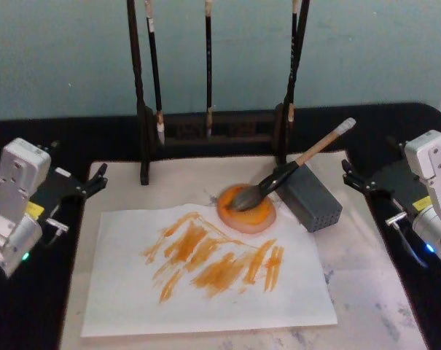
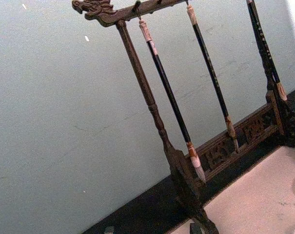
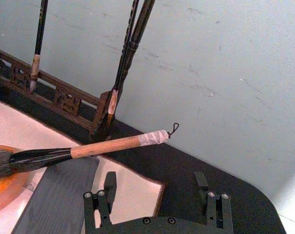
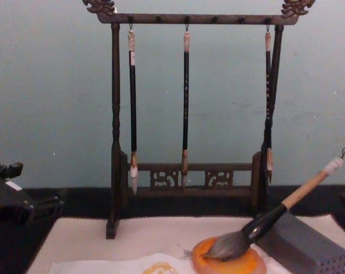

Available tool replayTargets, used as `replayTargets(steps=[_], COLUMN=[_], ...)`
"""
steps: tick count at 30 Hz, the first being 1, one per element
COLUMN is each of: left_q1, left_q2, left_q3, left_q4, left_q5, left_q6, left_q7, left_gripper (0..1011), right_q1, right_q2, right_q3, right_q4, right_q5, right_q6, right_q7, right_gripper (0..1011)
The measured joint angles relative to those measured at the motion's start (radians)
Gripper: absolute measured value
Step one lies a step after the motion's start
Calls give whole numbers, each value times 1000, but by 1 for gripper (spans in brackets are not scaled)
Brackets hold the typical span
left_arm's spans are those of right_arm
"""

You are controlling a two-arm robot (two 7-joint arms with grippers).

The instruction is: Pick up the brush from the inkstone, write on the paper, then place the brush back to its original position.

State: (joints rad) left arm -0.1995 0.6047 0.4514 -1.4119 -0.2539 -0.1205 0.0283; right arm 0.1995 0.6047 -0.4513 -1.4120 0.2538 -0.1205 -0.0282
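Grey-bristled, the brush [image 1: 282,177] lies on the inkstone [image 1: 258,216] beside the paper [image 1: 205,306]. Your left claw [image 1: 96,181] and right claw [image 1: 351,179] flank it — both spread, empty.

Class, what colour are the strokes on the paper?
Orange strokes; the head view shows them best.

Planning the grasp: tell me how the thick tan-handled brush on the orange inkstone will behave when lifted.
The thick tan-handled brush probably has a stiff handle but soft, floppy grey bristles. Seemingly propped on the grey rectangular block, its round handle may roll if nudged. Bristles resting on the round orange inkstone may drip when lifted.
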Motion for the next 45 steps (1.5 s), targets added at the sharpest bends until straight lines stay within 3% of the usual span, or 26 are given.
replayTargets(steps=[45], left_q1=[0], left_q2=[0], left_q3=[0], left_q4=[0], left_q5=[0], left_q6=[0], left_q7=[0], left_gripper=[1001], right_q1=[0], right_q2=[0], right_q3=[0], right_q4=[0], right_q5=[0], right_q6=[0], right_q7=[0], right_gripper=[1000])
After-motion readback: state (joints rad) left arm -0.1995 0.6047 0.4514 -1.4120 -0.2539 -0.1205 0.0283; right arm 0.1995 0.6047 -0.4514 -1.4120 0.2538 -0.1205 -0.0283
